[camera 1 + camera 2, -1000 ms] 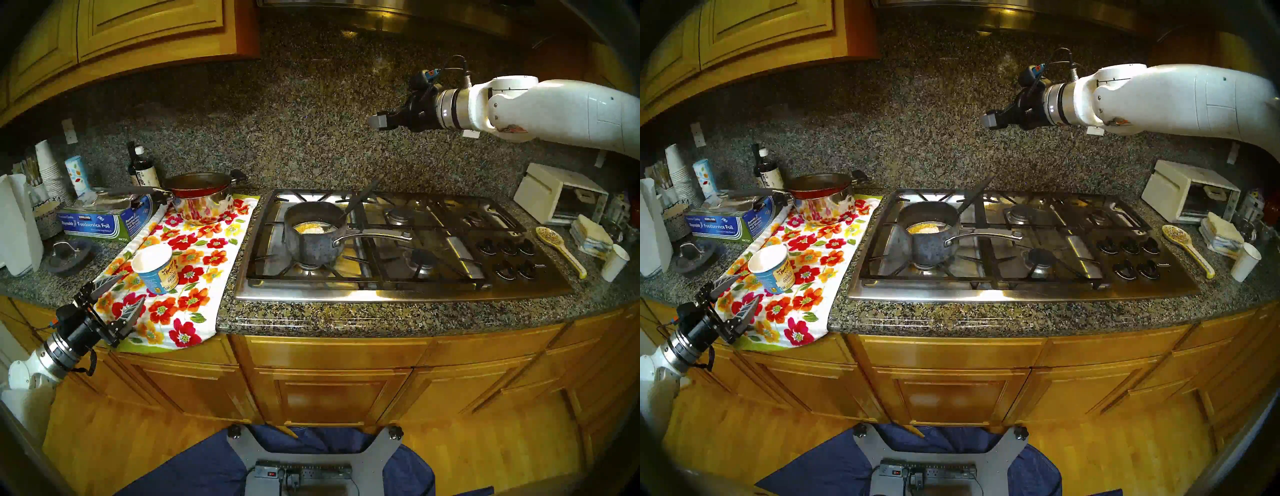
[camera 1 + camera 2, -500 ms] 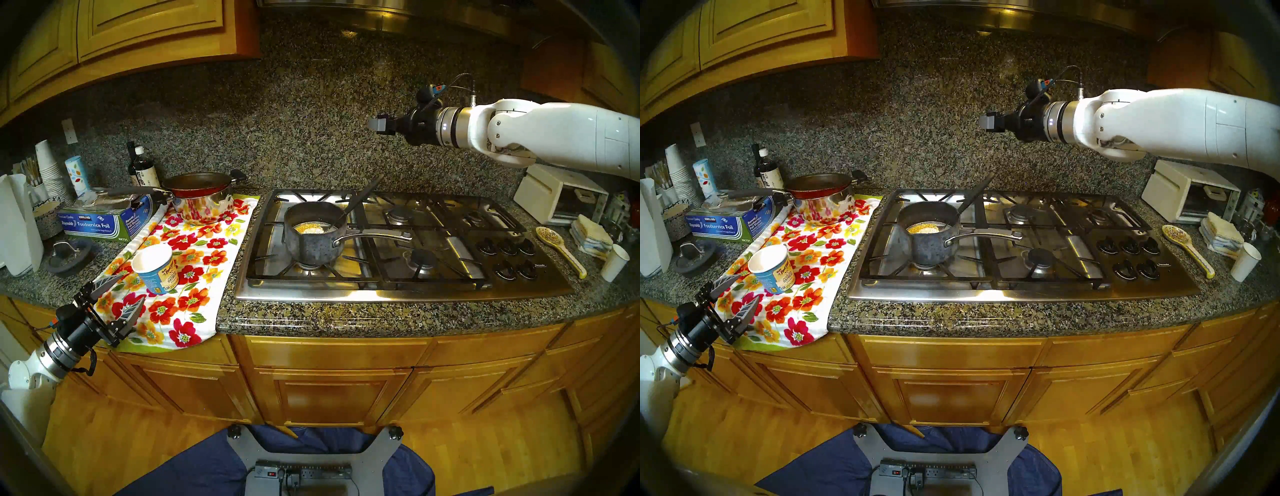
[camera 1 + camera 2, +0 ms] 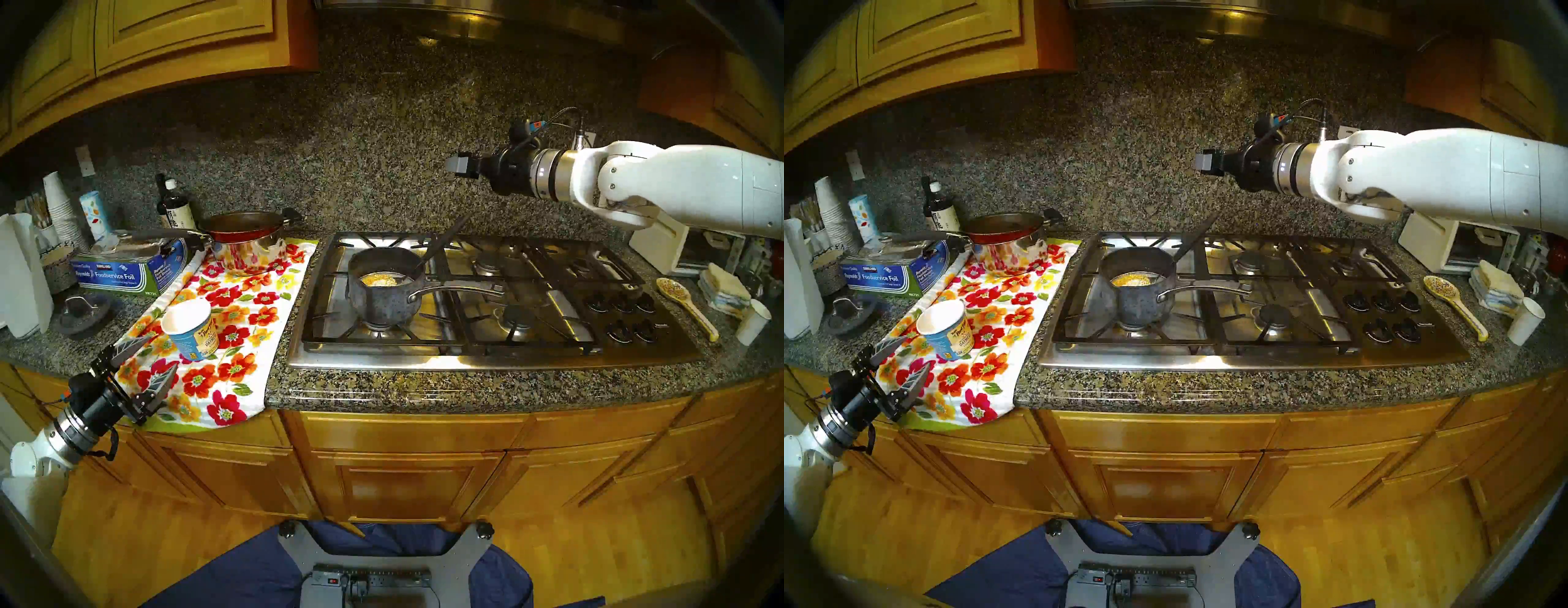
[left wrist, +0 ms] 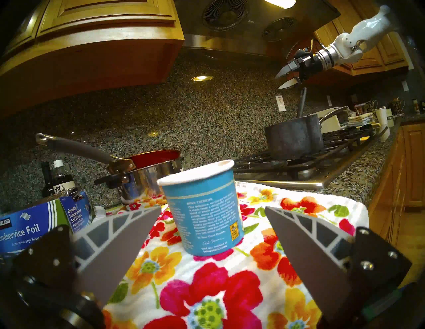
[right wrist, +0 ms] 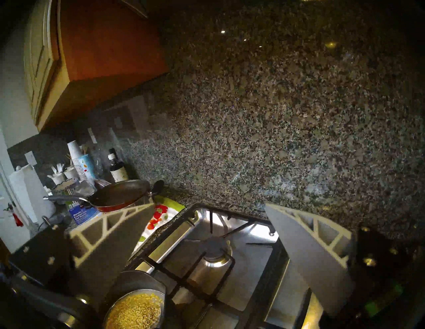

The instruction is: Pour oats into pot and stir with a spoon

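1. The oats [image 3: 379,280] lie as a tan-yellow heap in the bottom of the pot [image 3: 384,293]; the right wrist view shows them as dry flakes [image 5: 134,313].
2. The pot, dark grey and mottled, stands on the front left burner of the stove [image 3: 488,297], its long handle pointing to the right.
3. The spoon [image 3: 441,244] leans in the pot against the far right rim, its black handle slanting up and to the right.
4. The blue oatmeal cup [image 3: 191,325] stands upright on the flowered towel [image 3: 237,335], on the bench [image 3: 382,386] left of the stove, well apart from the pot.
5. The left claw [image 3: 146,361] hovers just in front of the cup, its fingers [image 4: 119,250] spread wide and holding nothing; the cup [image 4: 202,206] shows between them without touching.
6. The right claw [image 3: 460,163] hangs high over the stove before the stone back wall, above and to the right of the spoon's handle. Seen from the left wrist camera [image 4: 284,79] its jaws stand wide apart and empty.
7. A red pan [image 3: 242,223] sits on a shiny steel pot [image 3: 250,252] at the towel's far end.
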Controlling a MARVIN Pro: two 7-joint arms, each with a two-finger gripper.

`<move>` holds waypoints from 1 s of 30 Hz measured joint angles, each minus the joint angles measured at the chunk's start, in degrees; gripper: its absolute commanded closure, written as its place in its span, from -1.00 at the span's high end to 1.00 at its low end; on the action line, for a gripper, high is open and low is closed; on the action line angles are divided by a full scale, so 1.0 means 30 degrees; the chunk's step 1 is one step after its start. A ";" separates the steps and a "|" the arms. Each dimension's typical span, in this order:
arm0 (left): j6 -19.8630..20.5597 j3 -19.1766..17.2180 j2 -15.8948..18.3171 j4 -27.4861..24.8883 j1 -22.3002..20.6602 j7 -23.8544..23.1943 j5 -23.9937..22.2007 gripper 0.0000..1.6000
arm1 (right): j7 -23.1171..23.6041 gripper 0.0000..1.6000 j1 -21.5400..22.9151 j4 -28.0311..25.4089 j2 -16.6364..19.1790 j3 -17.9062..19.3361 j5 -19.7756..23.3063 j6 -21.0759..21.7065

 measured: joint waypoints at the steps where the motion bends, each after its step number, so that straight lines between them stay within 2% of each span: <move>1: 0.0000 0.0000 0.0000 0.0000 0.0000 0.0000 0.0000 1.00 | -0.0073 1.00 0.0018 -0.0150 0.0077 -0.0025 0.0015 -0.0075; 22: 0.0000 -0.0003 0.0000 -0.0002 0.0000 -0.0004 -0.0003 1.00 | -0.0657 1.00 -0.0079 -0.2310 0.1108 0.0047 0.0698 -0.1872; 30: 0.0000 -0.0004 -0.0001 -0.0004 0.0000 -0.0007 -0.0006 1.00 | -0.0955 1.00 -0.0312 -0.3331 0.1337 0.0136 0.0973 -0.3203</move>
